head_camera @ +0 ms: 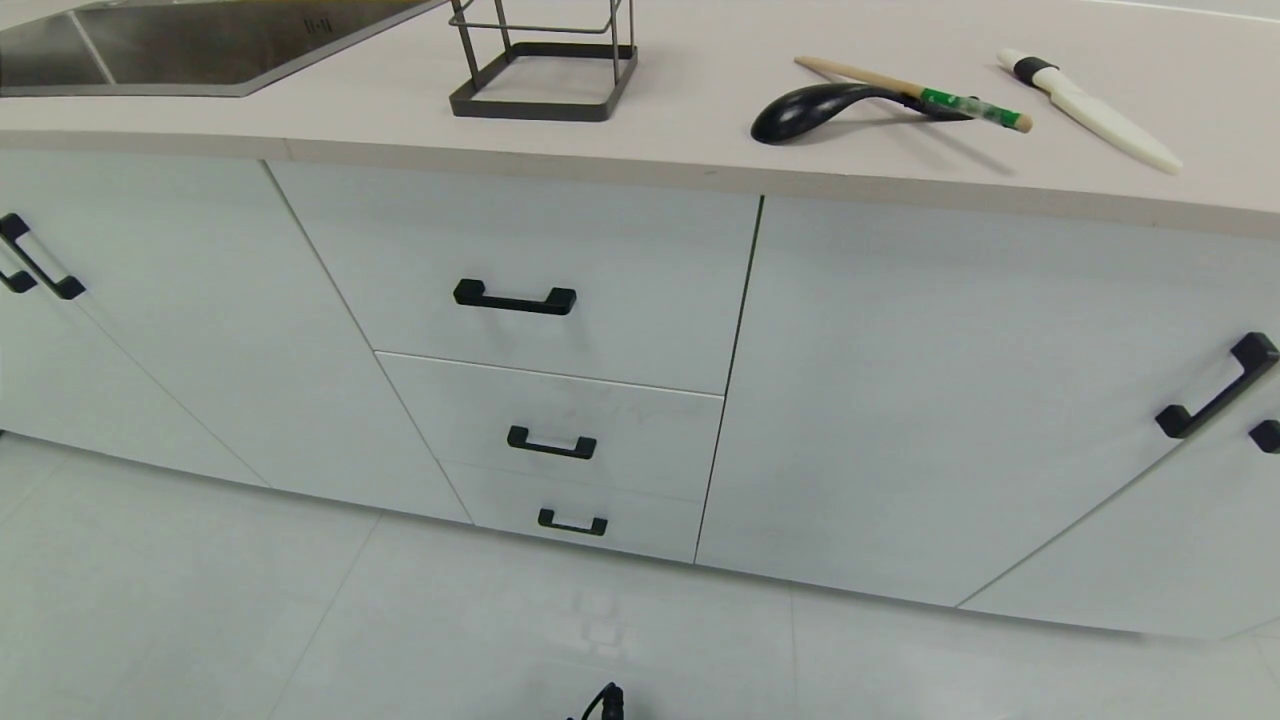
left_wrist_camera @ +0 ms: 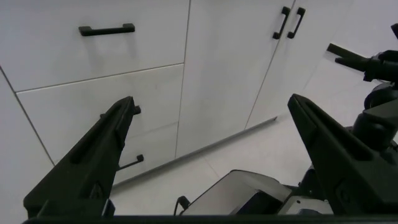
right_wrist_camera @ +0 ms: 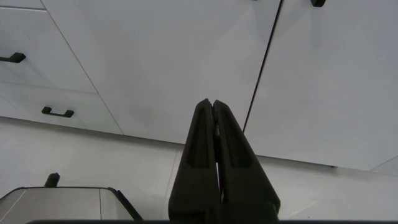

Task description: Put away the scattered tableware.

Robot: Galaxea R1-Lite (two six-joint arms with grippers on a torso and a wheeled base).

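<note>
While the left fingers (left_wrist_camera: 106, 143) gape wide and the right fingers (right_wrist_camera: 202, 137) sit closed on nothing, the black spoon (head_camera: 800, 112), wooden stick (head_camera: 870, 76) and white knife (head_camera: 1095, 100) lie untouched at the desk's (head_camera: 700, 155) right end. The first pickup looks unstarted and needs an arm raised.

The left gripper (left_wrist_camera: 210, 101) has matte black fingers (left_wrist_camera: 93, 162), long wedges tapering to blunt tips. The right gripper (right_wrist_camera: 212, 104) is likewise black, slim and tapered.
</note>
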